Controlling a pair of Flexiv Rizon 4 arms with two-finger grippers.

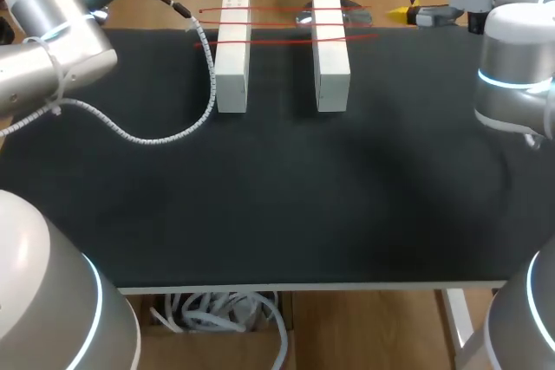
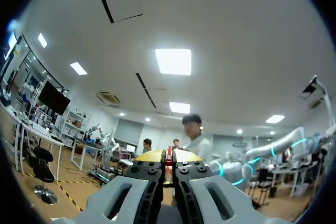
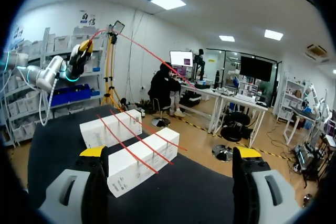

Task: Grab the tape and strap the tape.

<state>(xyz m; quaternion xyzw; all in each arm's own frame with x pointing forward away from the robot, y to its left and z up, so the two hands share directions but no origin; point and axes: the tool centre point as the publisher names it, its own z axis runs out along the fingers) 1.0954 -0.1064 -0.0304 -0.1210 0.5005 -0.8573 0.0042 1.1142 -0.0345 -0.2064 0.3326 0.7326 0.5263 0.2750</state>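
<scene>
1. Red tape [image 1: 282, 40] already lies in strands across two white blocks [image 1: 232, 62], crosswise to their length, by the table's [image 1: 277, 205] far edge.
2. Pinching a separate strand in the left gripper [image 2: 169, 167], fingers closed on it, high beyond the left block.
3. Holding the right gripper [image 3: 170, 153] wide and empty, blocks lying ahead.

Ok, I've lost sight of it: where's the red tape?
Head view: red tape stretched across both white blocks at the table's far middle. Right wrist view: a separate strand runs to my raised left hand, shut on it.
</scene>
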